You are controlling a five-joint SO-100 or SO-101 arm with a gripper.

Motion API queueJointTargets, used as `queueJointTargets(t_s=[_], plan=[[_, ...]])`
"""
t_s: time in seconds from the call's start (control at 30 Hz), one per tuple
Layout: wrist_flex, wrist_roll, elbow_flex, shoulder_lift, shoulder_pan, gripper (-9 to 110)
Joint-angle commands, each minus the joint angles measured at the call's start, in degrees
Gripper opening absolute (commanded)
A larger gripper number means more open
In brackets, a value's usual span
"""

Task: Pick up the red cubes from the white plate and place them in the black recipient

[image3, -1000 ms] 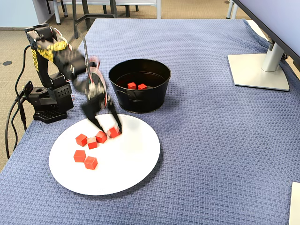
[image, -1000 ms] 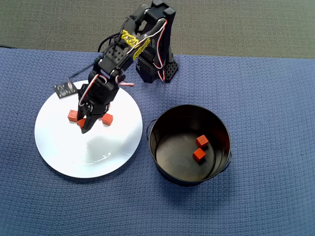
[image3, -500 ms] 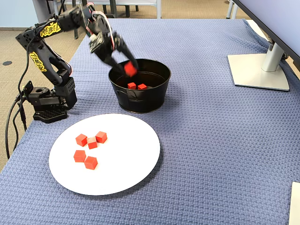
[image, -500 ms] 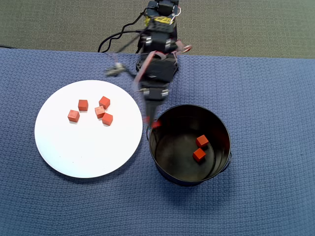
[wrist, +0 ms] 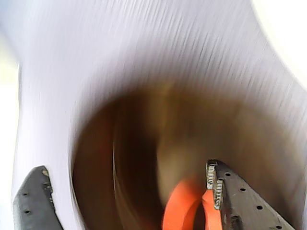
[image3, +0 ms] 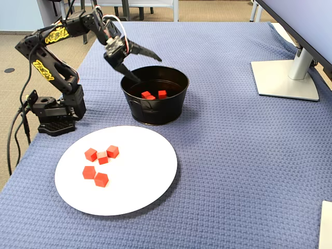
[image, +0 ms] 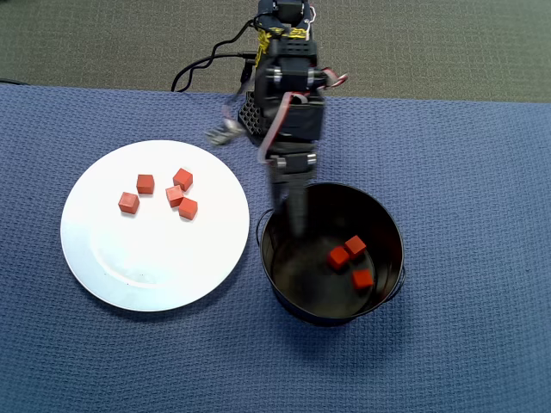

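A third red cube (image: pixel 338 256) has just been released into the black recipient (image: pixel 284 292); five remain toward the far-left rim of the white plate (image: pixel 103 275). The gripper (image3: pixel 141 68) is spread wide and empty over the pot's far-left rim

Open pincer (image3: pixel 147 66) hung over the black pot's (image3: pixel 155 111) far-left rim; beyond it, bare blue cloth (image3: pixel 238 135) lay clear.
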Motion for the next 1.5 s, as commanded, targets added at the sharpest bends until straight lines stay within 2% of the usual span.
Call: queueJointTargets(t_s=[0.0, 0.17, 0.23, 0.43, 0.57, 0.73, 0.9, 1.47], plan=[[2.81, -1.49, -8.00, -3.34, 12.22, 33], [9.23, -0.79, -14.15, -16.17, 24.52, 19], [10.11, -0.26, -16.26, -21.97, 28.83, 17], [9.49, -6.94, -23.12, -37.27, 37.97, 25], [10.81, -12.13, -30.85, -46.05, 42.28, 25], [15.29, -17.40, -39.64, -55.37, 46.14, 25], [14.85, -21.88, -40.17, -59.06, 48.25, 24], [11.78, -25.22, -40.34, -63.37, 51.24, 20]])
